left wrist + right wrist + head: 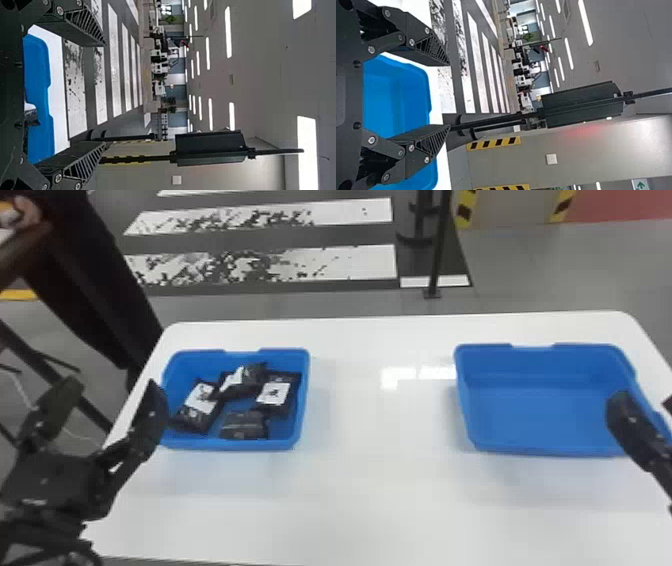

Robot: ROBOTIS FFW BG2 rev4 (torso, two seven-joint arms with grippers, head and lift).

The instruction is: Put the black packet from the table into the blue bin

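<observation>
Nearest, at the left side of the head view, the left black two-fingered pincer [107,405] is released, its flat fingers spread wide beside the counter's left end. At the right edge, the right black two-fingered pincer [645,400] is likewise released, fingers apart by the right end of the right blue rectangular plastic bin [530,415].

Both bins stand on the glossy white counter [370,490], well apart. The left blue rectangular plastic bin [227,444] holds four black packets; which one is meant by the task, I cannot tell. Nearest in it is a plain dark packet [245,426]; a white-labelled black packet [196,407] leans at the left, another white-labelled black packet [276,394] lies at the right, and a crumpled black packet with a white label [242,381] lies between them, farther back.

Beyond the counter are a slim black post [435,265] and broad white floor stripes [350,262].
</observation>
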